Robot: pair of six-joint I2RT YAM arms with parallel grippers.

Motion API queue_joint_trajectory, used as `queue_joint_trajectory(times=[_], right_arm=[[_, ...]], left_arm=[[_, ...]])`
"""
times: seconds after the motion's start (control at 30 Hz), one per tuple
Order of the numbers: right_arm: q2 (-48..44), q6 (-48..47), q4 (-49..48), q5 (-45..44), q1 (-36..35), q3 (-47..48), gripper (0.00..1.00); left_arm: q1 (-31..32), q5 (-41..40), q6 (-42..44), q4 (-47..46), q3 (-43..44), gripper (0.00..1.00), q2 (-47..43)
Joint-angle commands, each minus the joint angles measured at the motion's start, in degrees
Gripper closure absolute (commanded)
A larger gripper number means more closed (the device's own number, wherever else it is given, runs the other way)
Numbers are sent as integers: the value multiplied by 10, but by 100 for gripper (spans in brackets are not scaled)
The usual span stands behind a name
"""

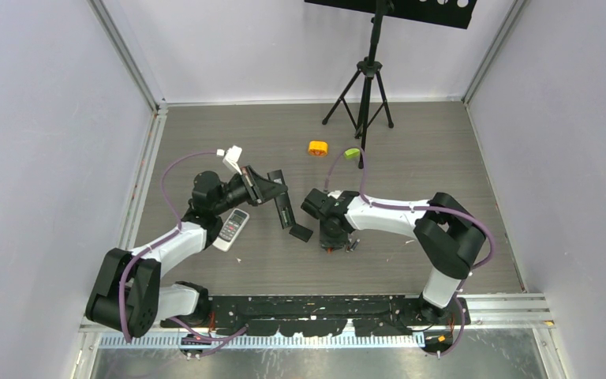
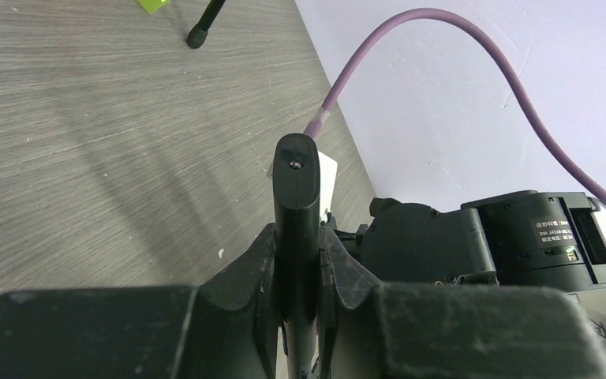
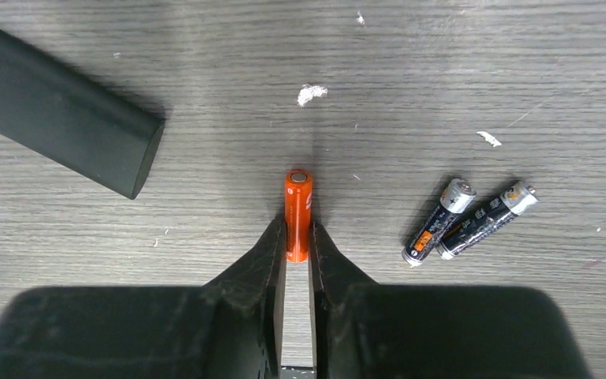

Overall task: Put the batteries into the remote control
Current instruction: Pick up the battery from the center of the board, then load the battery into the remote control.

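My left gripper point(image 2: 297, 237) is shut on a black remote point(image 2: 296, 181), seen edge-on between its fingers; in the top view the left gripper point(image 1: 276, 191) holds this remote point(image 1: 286, 212) slanting down toward the table's middle. My right gripper point(image 3: 297, 229) points down at the table, its fingertips closed on the near end of the orange battery point(image 3: 297, 209). Two dark grey batteries point(image 3: 465, 219) lie side by side to its right. A separate black piece shows at the upper left. The right gripper point(image 1: 333, 239) is just right of the remote. The dark green battery is out of view.
A white remote point(image 1: 231, 229) lies under the left arm. An orange round block point(image 1: 318, 148) and a lime green block point(image 1: 352, 153) sit further back, beside a black tripod point(image 1: 367, 95). White walls close in the left, right and back.
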State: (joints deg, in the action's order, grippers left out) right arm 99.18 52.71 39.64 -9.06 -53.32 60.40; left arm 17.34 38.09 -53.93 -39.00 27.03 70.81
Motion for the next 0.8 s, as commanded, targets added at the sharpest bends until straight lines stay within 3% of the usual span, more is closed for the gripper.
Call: queue_joint_trajectory(times=[0.0, 0.2, 0.37, 0.77], right_arm=[[-6, 6, -18, -27, -3, -8, 89], [-105, -37, -60, -41, -17, -10, 93], [-178, -56, -112, 25, -21, -8, 93], [-238, -80, -152, 78, -46, 20, 92]], left_arm=[[-1, -3, -3, -2, -1, 100, -14], [0, 15, -62, 16, 0, 100, -2], [1, 34, -142, 18, 1, 100, 19], [2, 52, -137, 31, 6, 100, 38]])
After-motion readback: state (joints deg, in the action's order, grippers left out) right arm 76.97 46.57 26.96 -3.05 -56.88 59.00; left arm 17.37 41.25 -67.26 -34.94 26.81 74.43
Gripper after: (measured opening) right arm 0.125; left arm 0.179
